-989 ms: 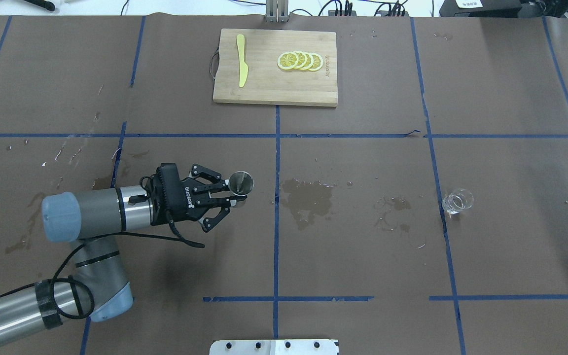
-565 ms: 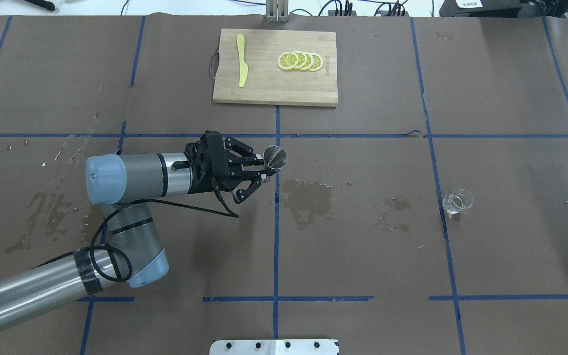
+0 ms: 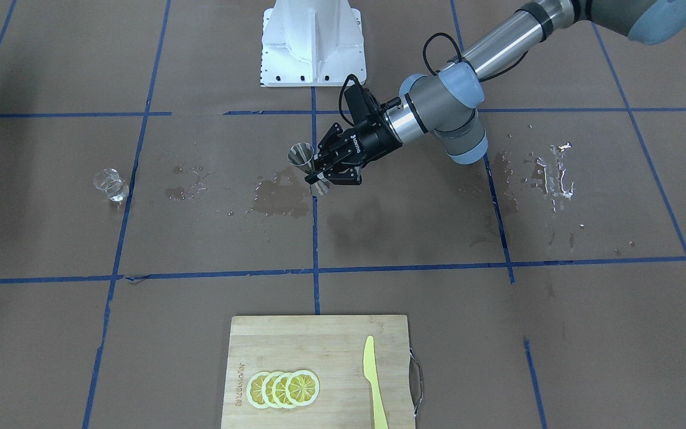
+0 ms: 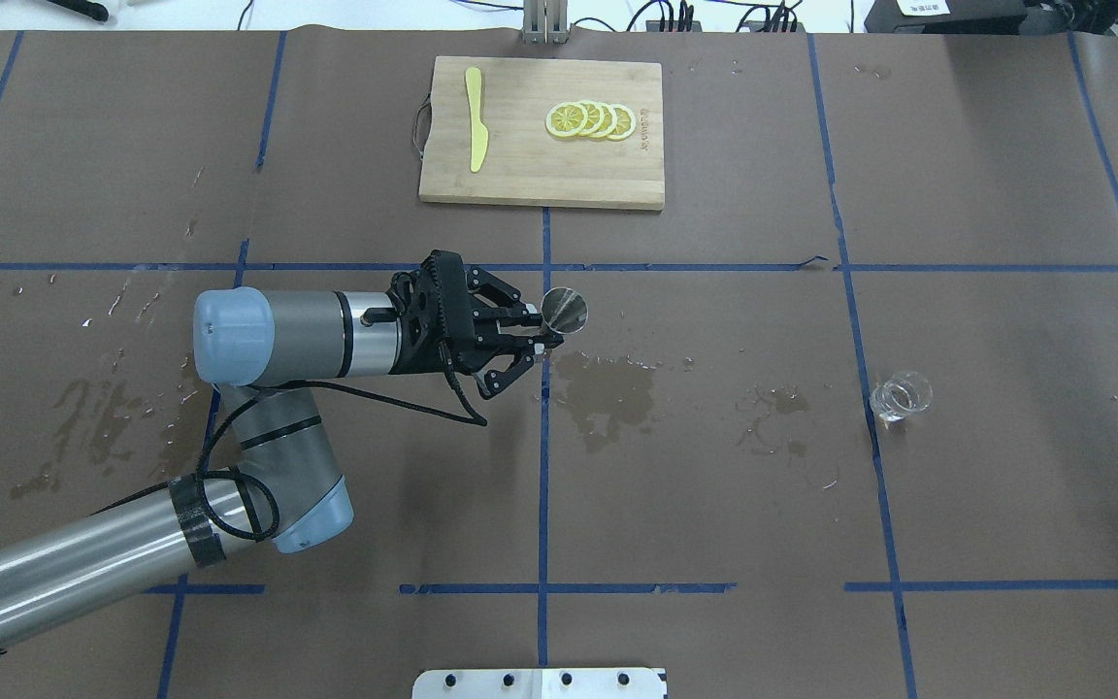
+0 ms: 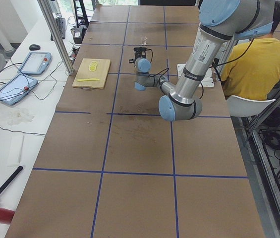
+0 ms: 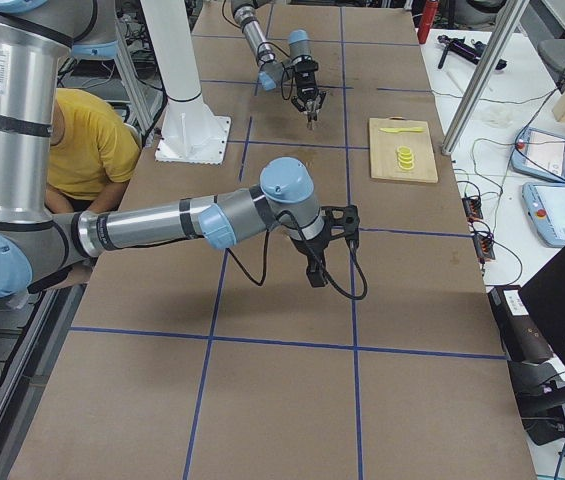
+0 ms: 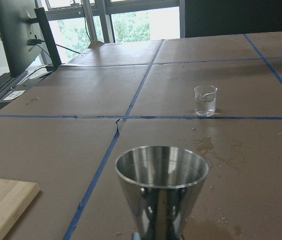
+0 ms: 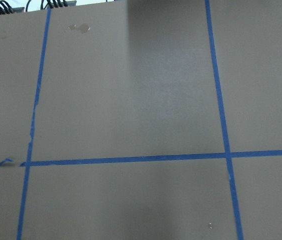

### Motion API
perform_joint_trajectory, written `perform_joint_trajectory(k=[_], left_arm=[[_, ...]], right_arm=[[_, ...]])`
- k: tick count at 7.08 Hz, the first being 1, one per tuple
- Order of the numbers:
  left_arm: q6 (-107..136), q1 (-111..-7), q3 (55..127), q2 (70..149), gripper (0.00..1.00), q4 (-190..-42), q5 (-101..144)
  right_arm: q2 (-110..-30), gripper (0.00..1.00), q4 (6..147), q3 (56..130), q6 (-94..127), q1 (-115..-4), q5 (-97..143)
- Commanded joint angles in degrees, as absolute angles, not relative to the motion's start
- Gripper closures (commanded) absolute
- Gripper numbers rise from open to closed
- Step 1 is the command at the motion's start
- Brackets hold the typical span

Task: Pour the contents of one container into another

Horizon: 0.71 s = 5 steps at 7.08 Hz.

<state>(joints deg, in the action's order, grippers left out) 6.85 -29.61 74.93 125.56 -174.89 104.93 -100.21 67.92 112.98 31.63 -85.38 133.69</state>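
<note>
Steel jigger (image 4: 564, 309) sat clamped in the left gripper (image 4: 543, 336), clear beaker (image 4: 900, 396) well apart; pour apparently not yet made; right gripper's (image 6: 313, 276) jaws wide open.

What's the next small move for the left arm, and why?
Probably hold the jigger still where it is. The left gripper holds it upright by the waist, and the beaker stands far to its right, beyond the wet patch.

The jigger (image 7: 160, 192) is seen as mirror-polished steel, the beaker (image 7: 205, 100) as clear and glossy, the worktop (image 4: 714, 505) as matt brown paper.
</note>
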Motion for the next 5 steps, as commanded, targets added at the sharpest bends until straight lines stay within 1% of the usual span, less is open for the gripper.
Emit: perform_joint_trajectory(k=[1, 3, 4, 5], left_arm=[[6.94, -29.62, 74.97, 125.6, 1.0, -174.9, 104.94], [7.03, -29.62, 74.97, 125.51, 1.0, -174.9, 104.85], [7.12, -29.62, 74.97, 125.42, 1.0, -174.9, 104.68], [7.12, -29.62, 74.97, 125.42, 1.0, -174.9, 104.68]], right_arm=[[-100.37, 0.0, 58.05, 115.3, 50.62, -76.26, 127.92], [-101.85, 0.0, 57.66, 121.96, 66.29, -59.59, 109.0], [-102.13, 0.0, 57.48, 123.47, 71.14, -52.54, 100.46], [-104.13, 0.0, 54.87, 124.27, 76.41, -43.77, 89.06]])
